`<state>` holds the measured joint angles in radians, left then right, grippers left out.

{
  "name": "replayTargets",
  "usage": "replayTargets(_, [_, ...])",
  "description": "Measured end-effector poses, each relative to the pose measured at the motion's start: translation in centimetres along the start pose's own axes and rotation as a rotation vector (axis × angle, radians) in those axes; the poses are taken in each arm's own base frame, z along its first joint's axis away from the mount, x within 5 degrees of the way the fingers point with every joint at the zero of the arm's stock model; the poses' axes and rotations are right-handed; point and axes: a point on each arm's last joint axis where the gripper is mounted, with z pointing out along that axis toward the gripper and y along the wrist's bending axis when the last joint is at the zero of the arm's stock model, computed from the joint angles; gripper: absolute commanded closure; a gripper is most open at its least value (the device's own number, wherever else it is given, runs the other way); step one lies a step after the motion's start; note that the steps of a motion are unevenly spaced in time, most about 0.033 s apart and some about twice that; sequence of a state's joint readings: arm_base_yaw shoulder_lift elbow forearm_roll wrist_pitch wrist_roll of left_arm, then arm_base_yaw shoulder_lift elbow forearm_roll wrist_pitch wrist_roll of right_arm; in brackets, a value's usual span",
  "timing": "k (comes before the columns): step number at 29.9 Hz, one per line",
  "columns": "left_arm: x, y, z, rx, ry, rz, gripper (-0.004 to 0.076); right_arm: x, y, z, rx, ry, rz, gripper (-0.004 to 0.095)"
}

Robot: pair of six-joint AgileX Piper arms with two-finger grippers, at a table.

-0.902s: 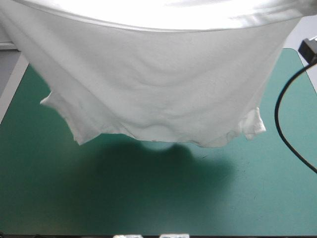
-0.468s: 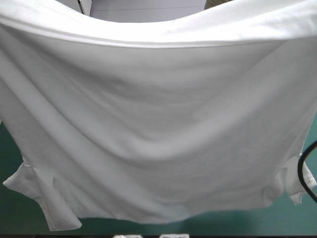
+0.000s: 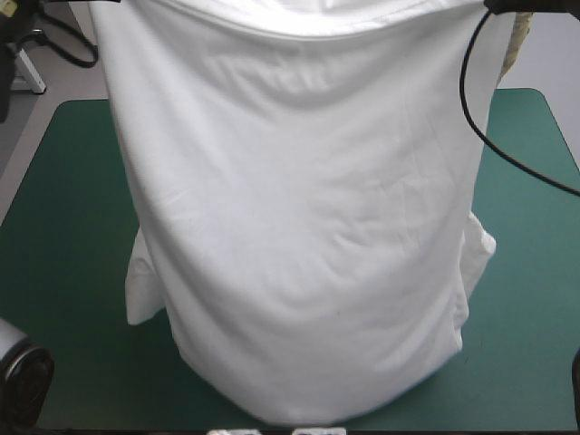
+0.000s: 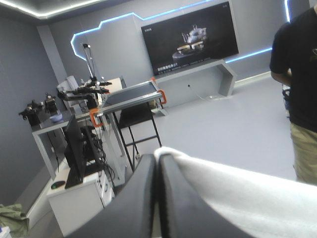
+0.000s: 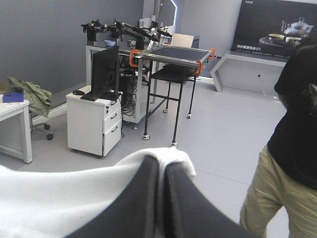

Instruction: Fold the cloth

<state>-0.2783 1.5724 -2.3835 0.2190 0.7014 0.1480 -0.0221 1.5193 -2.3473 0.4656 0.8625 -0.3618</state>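
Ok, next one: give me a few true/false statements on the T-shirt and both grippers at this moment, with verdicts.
1. The T-shirt hangs lifted over the teal-green cover. True.
2. The left gripper is open and empty. False: it is shut on the T-shirt's white fabric.
3. The right gripper is shut on the T-shirt. True.
4. The T-shirt is a folded bundle. False: it hangs spread out, with a sleeve showing at each side.
5. A brown box sits on the cover. False: none is in view.
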Motion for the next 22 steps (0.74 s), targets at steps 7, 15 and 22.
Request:
replayTargets(7, [1.9, -1.6, 5.3, -0.046, -0.177, 0.055, 0.0733, 2.3, -1.9, 5.6, 0.005, -0.103, 0.033, 0.0925])
replayTargets(15, [2.9, -2.2, 7.1, -0.076, -0.233, 0.150, 0.0733, 2.6, -2.6, 6.6, 0.035, -0.159, -0.006, 0.0925])
replayTargets(22, [8.6, -2.2, 9.2, -0.080, 0.168, -0.006, 0.0732, 8.3, -2.8, 10.2, -0.061, 0.152, 0.044, 0.0919])
